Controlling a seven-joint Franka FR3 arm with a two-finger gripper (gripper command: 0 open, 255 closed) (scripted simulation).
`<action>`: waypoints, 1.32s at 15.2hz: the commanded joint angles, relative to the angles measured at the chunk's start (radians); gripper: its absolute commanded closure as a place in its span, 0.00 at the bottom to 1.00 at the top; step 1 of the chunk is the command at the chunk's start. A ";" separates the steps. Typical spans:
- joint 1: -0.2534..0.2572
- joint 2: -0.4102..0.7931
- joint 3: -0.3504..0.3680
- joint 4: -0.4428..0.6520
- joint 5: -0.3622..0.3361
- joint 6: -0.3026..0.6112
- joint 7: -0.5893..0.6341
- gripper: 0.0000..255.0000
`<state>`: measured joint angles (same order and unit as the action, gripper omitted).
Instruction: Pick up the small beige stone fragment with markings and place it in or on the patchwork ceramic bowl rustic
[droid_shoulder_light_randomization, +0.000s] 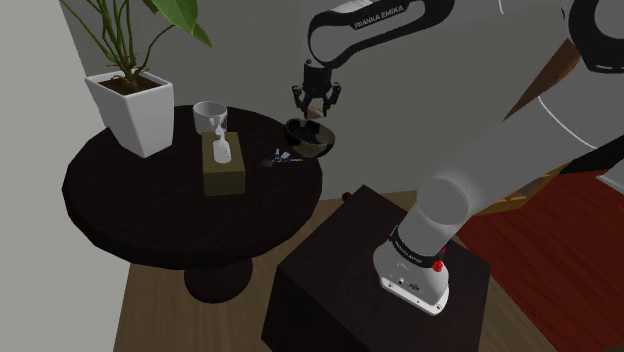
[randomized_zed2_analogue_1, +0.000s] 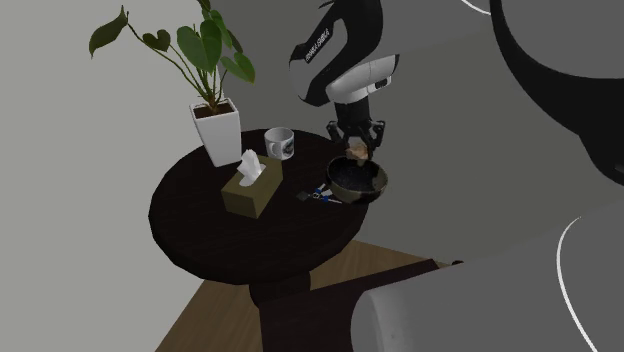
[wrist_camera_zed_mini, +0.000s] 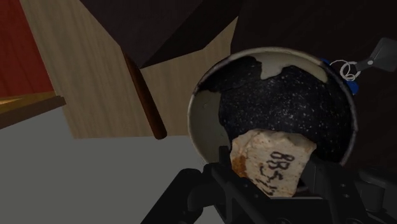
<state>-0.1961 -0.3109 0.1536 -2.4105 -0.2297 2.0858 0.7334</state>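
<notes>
The marked beige stone fragment (wrist_camera_zed_mini: 272, 159) is clasped by the gripper (droid_shoulder_light_randomization: 319, 110) and held directly over the dark patchwork bowl (wrist_camera_zed_mini: 286, 95); a straight lowering is judged sufficient.

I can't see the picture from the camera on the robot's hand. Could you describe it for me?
The black gripper clasps a beige stone with dark markings over a bowl, dark and speckled inside with pale patches. Keys lie beside the bowl on the dark table.
</notes>
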 joint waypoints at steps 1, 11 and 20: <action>-0.001 0.012 0.002 -0.018 -0.005 0.029 0.010 1.00; -0.005 0.043 0.005 -0.054 -0.021 0.094 0.031 1.00; 0.000 0.027 0.007 -0.035 -0.011 0.058 0.026 0.00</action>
<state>-0.1984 -0.2757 0.1600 -2.4549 -0.2452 2.1627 0.7626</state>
